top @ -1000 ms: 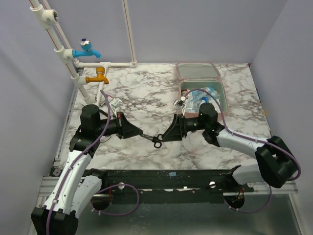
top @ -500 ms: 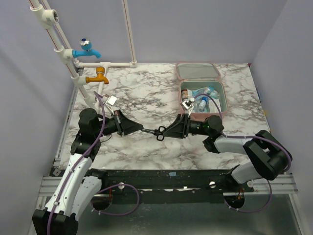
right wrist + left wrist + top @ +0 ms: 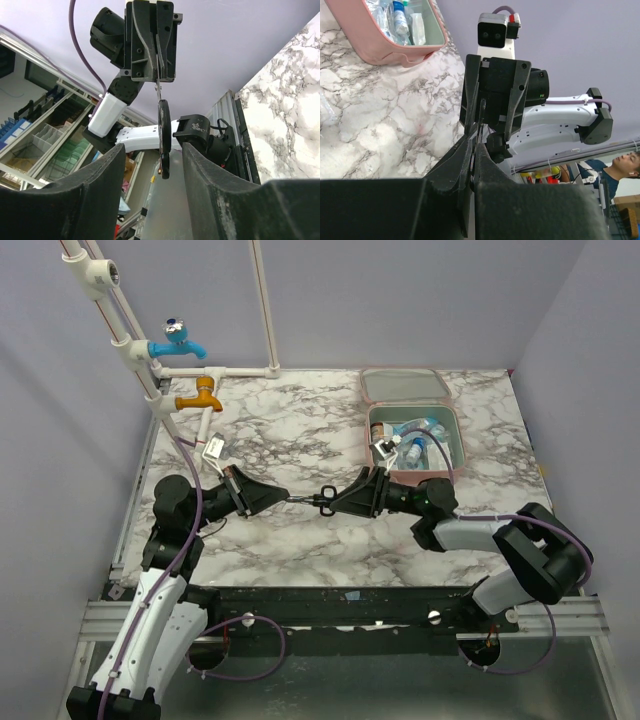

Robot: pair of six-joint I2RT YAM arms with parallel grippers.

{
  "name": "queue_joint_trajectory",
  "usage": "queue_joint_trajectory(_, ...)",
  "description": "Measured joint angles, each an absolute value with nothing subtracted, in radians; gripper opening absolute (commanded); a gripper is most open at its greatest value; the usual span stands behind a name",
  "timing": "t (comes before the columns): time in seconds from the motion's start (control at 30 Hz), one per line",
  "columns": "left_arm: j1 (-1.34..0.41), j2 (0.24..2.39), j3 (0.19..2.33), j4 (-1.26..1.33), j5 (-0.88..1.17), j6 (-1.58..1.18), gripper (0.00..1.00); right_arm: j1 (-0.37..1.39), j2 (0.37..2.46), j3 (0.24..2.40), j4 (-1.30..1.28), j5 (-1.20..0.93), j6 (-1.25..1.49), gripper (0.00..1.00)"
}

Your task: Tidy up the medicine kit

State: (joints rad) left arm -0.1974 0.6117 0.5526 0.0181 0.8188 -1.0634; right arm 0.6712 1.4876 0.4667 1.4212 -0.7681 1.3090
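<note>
Your left gripper [image 3: 288,498] pinches what looks like small scissors [image 3: 164,125], so close your half-open right gripper [image 3: 332,503] on the handle before releasing (medicine kit [image 3: 403,386] lies open, far right on the tabletop [image 3: 290,440]).

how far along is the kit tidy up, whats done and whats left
Done: the medicine kit lies open with small bottles already inside.
In hand: black scissors are held between the two arms. The left claw is shut on the blade end, and the right claw is open around the handle loop.
Left: the scissors are not yet in the kit, and the lid is still open, so it likely needs closing.
</note>
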Motion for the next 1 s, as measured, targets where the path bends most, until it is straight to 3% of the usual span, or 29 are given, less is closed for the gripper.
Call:
queue_joint_trajectory(0.23,-0.197,0.612,0.530,0.051,0.811,-1.106,0.00,0.682,1.488,0.469,1.420,-0.747,1.308,0.40)
queue_joint_trajectory(0.53,-0.197,0.612,0.528,0.077,0.811,-1.132,0.00,0.688,1.487,0.483,1.392,-0.730,1.285,0.10)
queue_joint_trajectory(0.57,-0.197,0.612,0.527,0.081,0.811,-1.134,0.00,0.688,1.486,0.486,1.385,-0.727,1.282,0.02)
queue_joint_trajectory(0.7,-0.197,0.611,0.527,0.084,0.812,-1.136,0.00,0.690,1.473,0.491,1.346,-0.719,1.262,0.01)
queue_joint_trajectory(0.77,-0.197,0.612,0.527,0.083,0.812,-1.135,0.08,0.690,1.463,0.491,1.329,-0.716,1.252,0.01)
queue_joint_trajectory(0.87,-0.197,0.611,0.527,0.080,0.812,-1.131,0.39,0.693,1.447,0.491,1.301,-0.714,1.235,0.01)
queue_joint_trajectory(1.0,-0.197,0.613,0.527,0.059,0.811,-1.116,0.60,0.695,1.399,0.498,1.208,-0.705,1.177,0.01)
